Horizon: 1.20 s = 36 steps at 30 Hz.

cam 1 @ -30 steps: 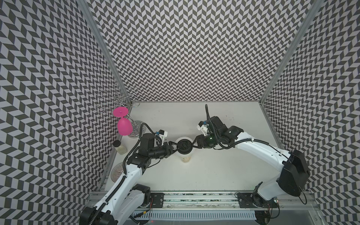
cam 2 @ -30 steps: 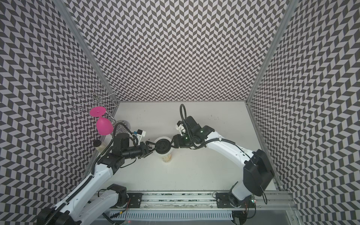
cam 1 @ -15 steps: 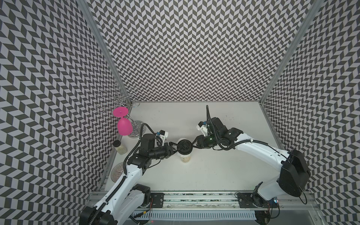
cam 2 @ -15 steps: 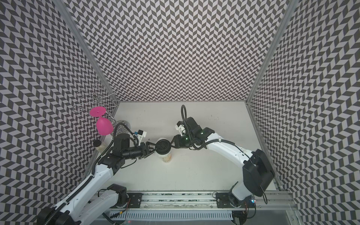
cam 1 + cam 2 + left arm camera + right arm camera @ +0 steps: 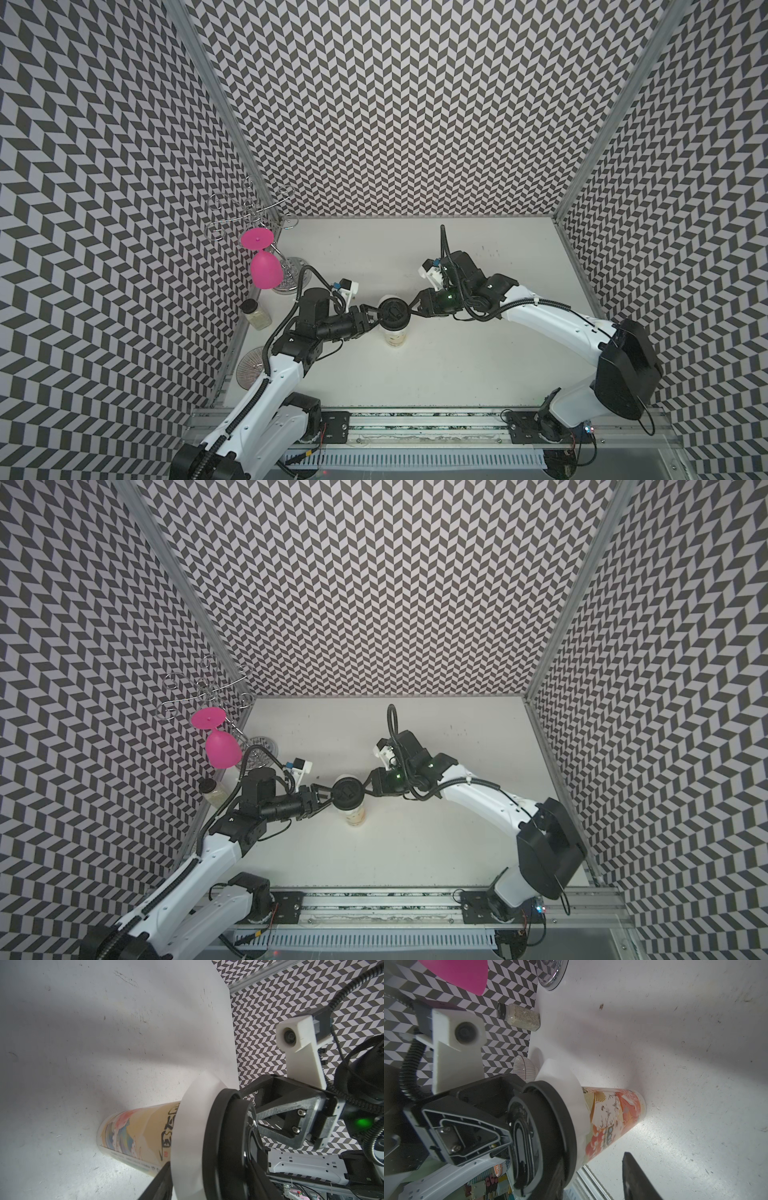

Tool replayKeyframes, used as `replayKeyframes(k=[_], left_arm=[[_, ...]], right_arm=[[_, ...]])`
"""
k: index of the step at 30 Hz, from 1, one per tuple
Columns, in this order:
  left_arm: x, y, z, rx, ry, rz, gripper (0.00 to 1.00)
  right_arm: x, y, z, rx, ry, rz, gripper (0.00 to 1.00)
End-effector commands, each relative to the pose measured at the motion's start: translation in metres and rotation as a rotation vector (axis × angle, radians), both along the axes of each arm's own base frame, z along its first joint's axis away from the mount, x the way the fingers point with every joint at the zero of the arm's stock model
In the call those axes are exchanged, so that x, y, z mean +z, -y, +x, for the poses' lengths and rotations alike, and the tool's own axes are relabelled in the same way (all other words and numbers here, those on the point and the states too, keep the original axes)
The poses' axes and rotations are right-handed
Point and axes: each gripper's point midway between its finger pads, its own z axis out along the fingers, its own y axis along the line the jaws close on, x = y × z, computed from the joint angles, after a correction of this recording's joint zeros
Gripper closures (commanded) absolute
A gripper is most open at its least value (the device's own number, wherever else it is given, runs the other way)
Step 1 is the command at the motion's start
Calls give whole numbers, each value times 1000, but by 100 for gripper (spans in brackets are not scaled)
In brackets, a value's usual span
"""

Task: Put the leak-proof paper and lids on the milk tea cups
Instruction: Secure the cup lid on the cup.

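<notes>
Leak-proof paper (image 5: 193,1126) lies over the mouth of the milk tea cup (image 5: 133,1132). The cup stands upright near the middle of the counter (image 5: 457,374), apart from everything else, so it can be reached from both sides. A black lid (image 5: 392,316) sits on top of the cup with the paper trapped beneath it. The sheet is wider than the rim, and its edge folds down around the cup's top like a skirt, probably pushed that way by the lid.

The left claw (image 5: 371,320) and right claw (image 5: 412,311) meet the lid from opposite sides, likely to seat it evenly. The right claw stands parted: one finger (image 5: 276,1118) touches the lid's top, while the other (image 5: 637,1178) is clear of the cup. The left claw has one finger (image 5: 467,1132) against the lid and the other (image 5: 160,1182) just beside the paper's edge; whether it clamps cannot be told.
</notes>
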Motion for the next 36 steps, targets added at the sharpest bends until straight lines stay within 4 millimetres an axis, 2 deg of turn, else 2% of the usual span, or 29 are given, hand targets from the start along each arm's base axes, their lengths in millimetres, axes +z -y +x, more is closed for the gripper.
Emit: replayKeyframes(k=[1,4,7,15,18,20,22,27,36], left_arm=[[-49,-11,-16,41,-167,90,45],[-50,-12,-16,43,-168,92,45],[-50,-12,-16,45,-169,94,45],[-52,-13,-16,45,-171,106,46],[-51,-13,-16,45,-170,107,46],[-51,-13,-16,45,-170,107,46],[-51,-13,-15,46,-170,108,46],[-52,-13,-16,43,-170,107,46],[-51,-13,-15,40,-167,108,46]], right_arm=[[-61,27,-14,-22,-99,-193,57],[-59,27,-13,-22,-93,-192,57],[-46,22,-10,-18,-74,-165,57],[38,0,4,-6,46,46,48],[62,-2,7,-5,80,112,45],[70,-2,7,-2,95,137,43],[69,-4,5,9,91,144,40],[45,-9,-2,49,30,125,32],[30,-27,-3,109,-20,150,16]])
